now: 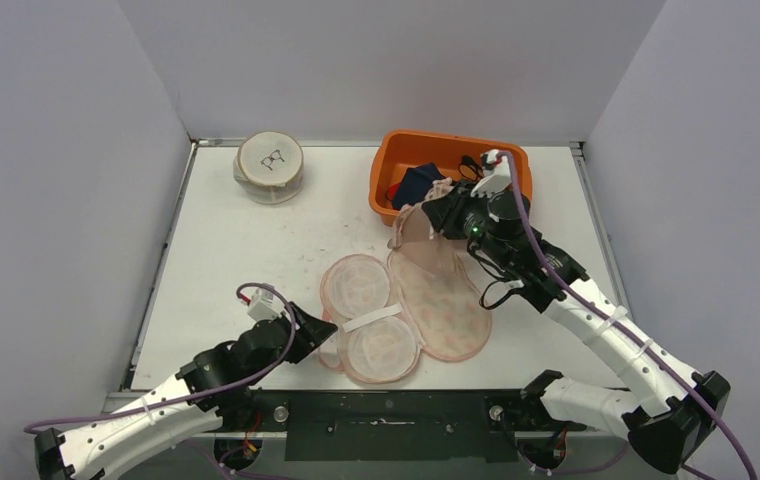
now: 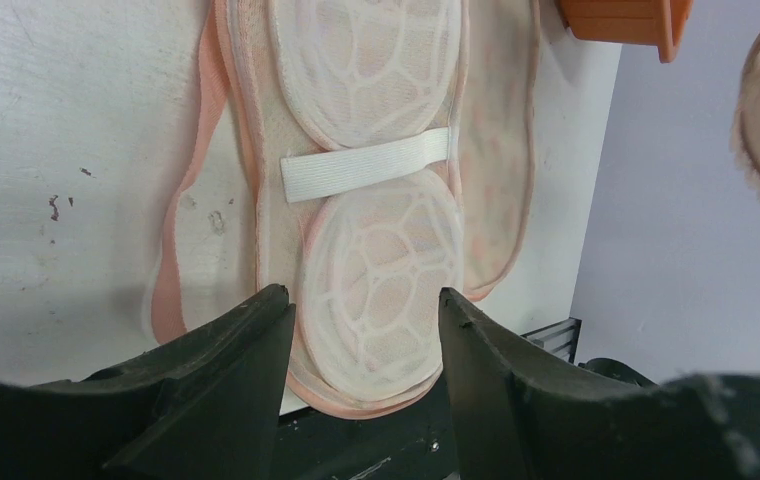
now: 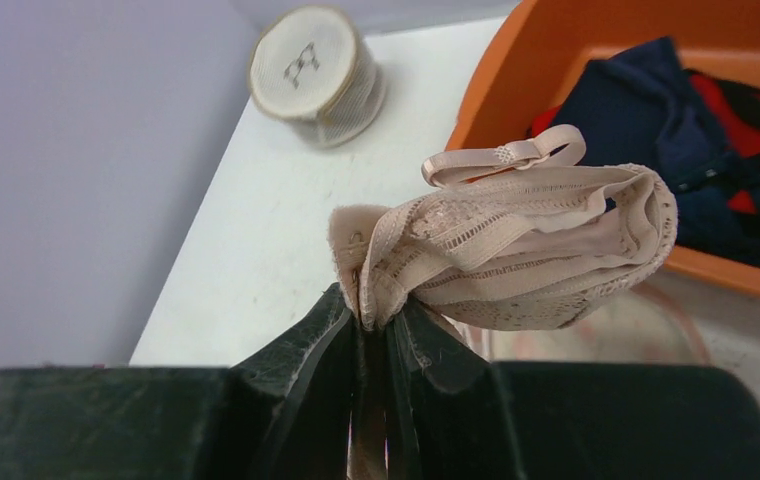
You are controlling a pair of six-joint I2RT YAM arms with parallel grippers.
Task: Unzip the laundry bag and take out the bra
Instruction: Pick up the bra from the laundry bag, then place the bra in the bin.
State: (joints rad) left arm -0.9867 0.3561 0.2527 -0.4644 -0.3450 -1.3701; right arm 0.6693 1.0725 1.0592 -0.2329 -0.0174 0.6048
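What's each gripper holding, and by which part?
Right gripper pinches the bra by a bunched lace end; left gripper is open over the laundry bag, holding nothing.

1. The laundry bag [image 2: 376,270] is fine white mesh cloth, see-through, edged in soft peach-pink fabric binding.
2. The white elastic strap [image 2: 364,165] across it looks woven and matt.
3. The bra [image 3: 516,250] is beige cloth, with openwork lace and smoother, slightly shiny straps.
4. The orange bin [image 1: 383,178] is smooth plastic with a slight sheen.
5. The table [image 1: 256,260] is white, matt, scuffed and speckled.
6. The round pouch [image 1: 270,166] is pale mesh cloth with a dark stitched mark on top.
7. The left gripper [image 2: 364,298] and right gripper [image 3: 376,305] have black, matt plastic fingers, faintly ridged.
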